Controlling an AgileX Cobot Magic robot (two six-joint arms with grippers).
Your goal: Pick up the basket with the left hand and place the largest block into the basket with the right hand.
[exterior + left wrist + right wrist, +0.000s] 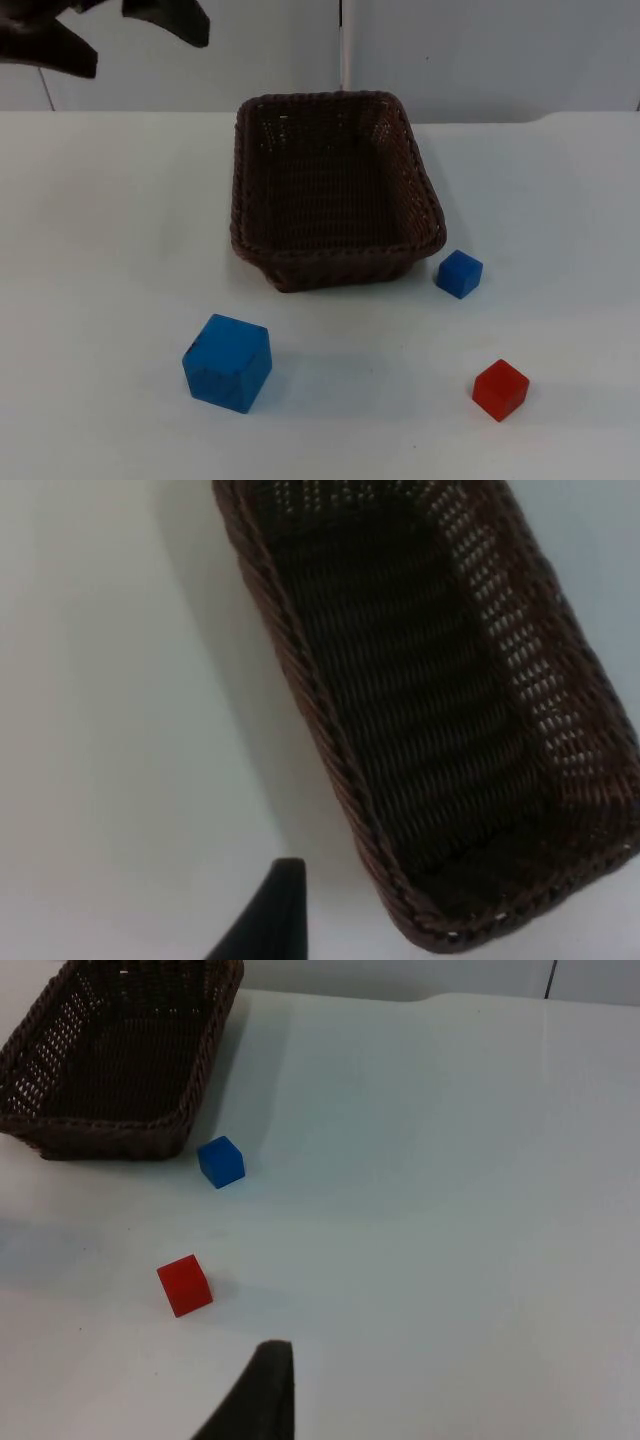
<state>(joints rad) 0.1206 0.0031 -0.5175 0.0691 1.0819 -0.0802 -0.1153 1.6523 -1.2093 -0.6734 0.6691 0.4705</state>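
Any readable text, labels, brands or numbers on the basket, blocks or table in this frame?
None. The basket is plain brown wicker; the big blue block, small blue block and red block have bare faces; the table and wall carry no print.

- The table is plain white, matte, and evenly lit, with only soft shadows on it.
- Its far edge meets a pale grey partition wall.
- A thin vertical seam splits the wall into panels near the middle.
- Toward the right, the table's far edge steps back slightly.
- The light is diffuse, from overhead, without harsh glare.
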